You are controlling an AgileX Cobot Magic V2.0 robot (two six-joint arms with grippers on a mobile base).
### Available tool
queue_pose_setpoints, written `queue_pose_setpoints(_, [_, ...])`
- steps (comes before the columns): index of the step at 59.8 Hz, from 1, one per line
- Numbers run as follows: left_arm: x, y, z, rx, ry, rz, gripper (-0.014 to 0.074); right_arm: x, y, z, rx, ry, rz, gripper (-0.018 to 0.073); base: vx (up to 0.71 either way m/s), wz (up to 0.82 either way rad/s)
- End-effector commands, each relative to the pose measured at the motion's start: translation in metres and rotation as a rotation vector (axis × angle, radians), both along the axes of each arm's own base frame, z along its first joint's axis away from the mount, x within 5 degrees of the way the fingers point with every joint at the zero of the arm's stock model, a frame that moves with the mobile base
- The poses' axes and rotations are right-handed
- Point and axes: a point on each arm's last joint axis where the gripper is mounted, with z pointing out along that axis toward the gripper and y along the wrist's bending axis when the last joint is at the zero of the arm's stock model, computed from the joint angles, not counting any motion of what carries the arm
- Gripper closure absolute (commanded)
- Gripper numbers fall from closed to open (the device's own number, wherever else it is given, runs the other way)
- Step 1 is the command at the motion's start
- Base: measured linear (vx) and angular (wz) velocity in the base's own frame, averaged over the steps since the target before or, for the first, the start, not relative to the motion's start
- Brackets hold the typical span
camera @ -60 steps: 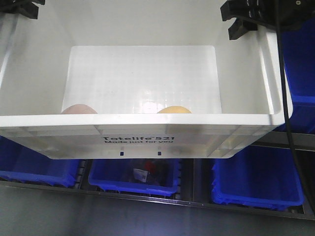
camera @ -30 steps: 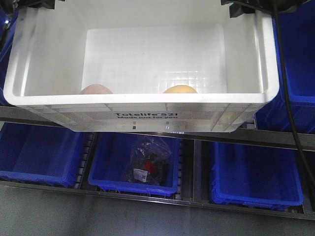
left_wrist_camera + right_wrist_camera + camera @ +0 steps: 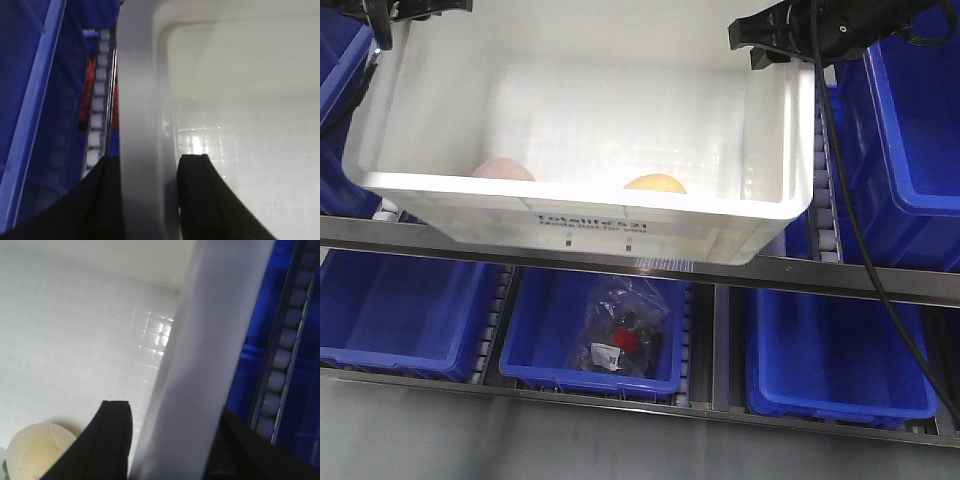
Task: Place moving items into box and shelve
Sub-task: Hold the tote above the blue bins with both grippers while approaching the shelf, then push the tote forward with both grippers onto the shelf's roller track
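A white plastic box (image 3: 620, 225) printed "Totelife 521" is held tilted over the upper shelf rail (image 3: 880, 280). Two round items lie against its near wall, a pinkish one (image 3: 502, 170) and a yellow one (image 3: 655, 184). My left gripper (image 3: 395, 12) is shut on the box's left rim (image 3: 142, 125), one finger on each side of the wall. My right gripper (image 3: 770, 38) is shut on the right rim (image 3: 210, 355). The right wrist view shows a pale round item (image 3: 37, 452) inside the box.
Blue bins fill the shelves: several on the lower level (image 3: 840, 360), one of which (image 3: 530, 330) holds a clear bag with dark and red parts (image 3: 620, 335). Tall blue bins flank the box at right (image 3: 910, 130) and left (image 3: 340, 70). Roller tracks (image 3: 280, 370) run beside it.
The white box has moved away from the camera and over the upper shelf, carried by both grippers. More of the lower bins and the shelf rail now show.
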Motion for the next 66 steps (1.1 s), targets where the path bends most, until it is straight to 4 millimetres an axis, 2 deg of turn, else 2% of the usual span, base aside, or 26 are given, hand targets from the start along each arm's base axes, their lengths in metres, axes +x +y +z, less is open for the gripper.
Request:
queue_pose_setpoints(1, [-0.004,-0.003,0.048,-0.018,-0.299,-0.056,0.0603,-0.008,0.003,0.054,0.084,-0.292,0.042,0.056,0.0,0.0])
queue_pose_setpoints(25, [0.013,-0.008,0.034,-0.012,-0.327,-0.081,0.0602,0.017,0.01,0.03,0.043,-0.316,0.074,0.056,0.0,0.0])
queue_pose_setpoints(44, [0.028,-0.001,0.025,-0.019,-0.369,-0.079,0.0599,0.029,0.013,0.032,0.055,-0.438,0.075,0.056,0.0,0.0])
queue_pose_setpoints(51, [0.032,0.005,0.022,-0.021,-0.377,-0.068,0.0597,0.033,0.015,0.027,0.056,-0.443,0.073,0.056,0.0,0.0])
queue_pose_setpoints(66, [0.037,0.004,0.016,-0.029,-0.371,-0.071,0.0597,0.035,0.021,0.021,0.058,-0.427,0.086,0.056,0.0,0.0])
